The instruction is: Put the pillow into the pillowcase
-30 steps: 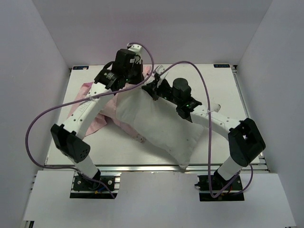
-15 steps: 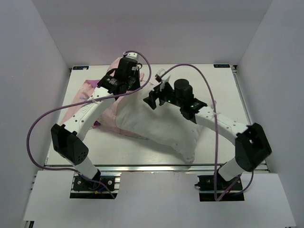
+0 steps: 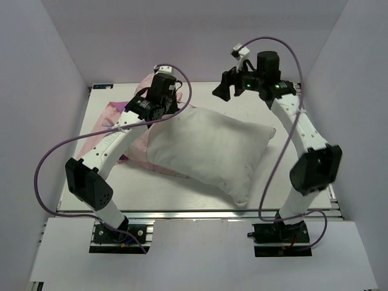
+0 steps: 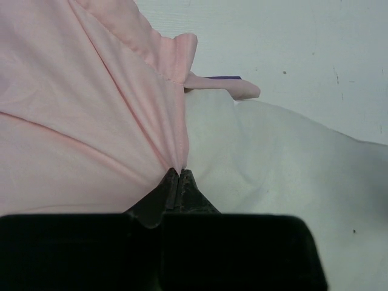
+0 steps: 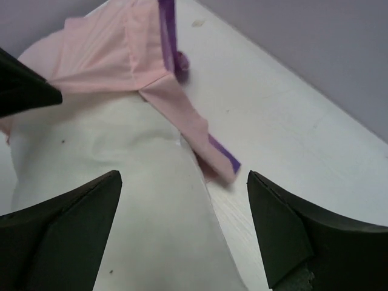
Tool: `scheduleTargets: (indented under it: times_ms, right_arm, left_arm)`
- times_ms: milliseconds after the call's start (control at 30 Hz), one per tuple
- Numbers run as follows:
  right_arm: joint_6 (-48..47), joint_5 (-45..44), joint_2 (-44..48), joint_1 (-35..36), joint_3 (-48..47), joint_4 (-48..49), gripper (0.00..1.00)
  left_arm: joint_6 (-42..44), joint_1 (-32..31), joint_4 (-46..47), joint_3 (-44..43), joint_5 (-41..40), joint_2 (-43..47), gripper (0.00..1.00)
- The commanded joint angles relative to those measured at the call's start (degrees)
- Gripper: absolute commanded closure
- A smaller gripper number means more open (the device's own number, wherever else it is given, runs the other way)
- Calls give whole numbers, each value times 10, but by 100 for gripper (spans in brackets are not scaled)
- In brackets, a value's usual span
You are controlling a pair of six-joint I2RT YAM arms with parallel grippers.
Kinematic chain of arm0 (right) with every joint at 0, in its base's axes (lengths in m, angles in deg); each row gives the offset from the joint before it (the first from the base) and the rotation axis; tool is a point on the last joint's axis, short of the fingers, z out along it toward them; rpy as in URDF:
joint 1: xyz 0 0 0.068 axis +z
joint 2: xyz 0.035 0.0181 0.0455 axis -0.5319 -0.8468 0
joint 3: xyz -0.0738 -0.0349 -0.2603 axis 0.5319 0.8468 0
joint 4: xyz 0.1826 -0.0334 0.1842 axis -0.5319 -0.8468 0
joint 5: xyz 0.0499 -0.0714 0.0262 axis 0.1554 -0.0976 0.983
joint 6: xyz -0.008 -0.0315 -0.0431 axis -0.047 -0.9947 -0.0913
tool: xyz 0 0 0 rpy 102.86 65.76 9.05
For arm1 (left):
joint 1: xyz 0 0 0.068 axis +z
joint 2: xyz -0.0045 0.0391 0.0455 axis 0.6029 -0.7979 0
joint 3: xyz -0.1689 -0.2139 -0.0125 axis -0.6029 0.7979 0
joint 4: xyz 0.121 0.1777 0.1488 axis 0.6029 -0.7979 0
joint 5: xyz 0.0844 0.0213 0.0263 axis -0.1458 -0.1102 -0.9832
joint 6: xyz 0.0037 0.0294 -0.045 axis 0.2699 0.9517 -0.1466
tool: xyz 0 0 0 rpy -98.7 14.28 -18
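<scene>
The pillow point(image 3: 209, 151) is plain white cloth, matt and soft, puckered in shallow folds and flecked with a few dark specks. The pillowcase point(image 4: 79, 121) is thinner cloth, pale pink and matt, drawn into fine creases where the left tool point(image 4: 179, 174) pinches it (a purple strip edges it at 12 o'clock in the left wrist view). That tool and the right tool point(image 5: 182, 176) have matt black fingers, seemingly plastic. The desk point(image 3: 291, 130) is white, smooth and faintly scuffed. The arms point(image 3: 110, 145) look like smooth white plastic. The cables point(image 3: 35, 173) have a purple, slightly glossy sheath.
</scene>
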Motion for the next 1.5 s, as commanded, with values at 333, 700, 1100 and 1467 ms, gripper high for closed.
scheduleTargets:
  times_ms: [333,700,1100,1467]
  right_arm:
    - [-139,253,-210,40,-109,-220,12]
    - [-51,135,-4,115,109,144,100]
    - [88,-80,95,170,292,494,100]
    - [80,-285,-38,205,365,616,100]
  left_arm:
    - [-3,-8,9,-46,-23,-17,100]
    - [-18,-8,31,-95,28,-46,100]
    - [-60,-57,122,-29,246,41,100]
    - [-97,-86,135,163,283,153,100]
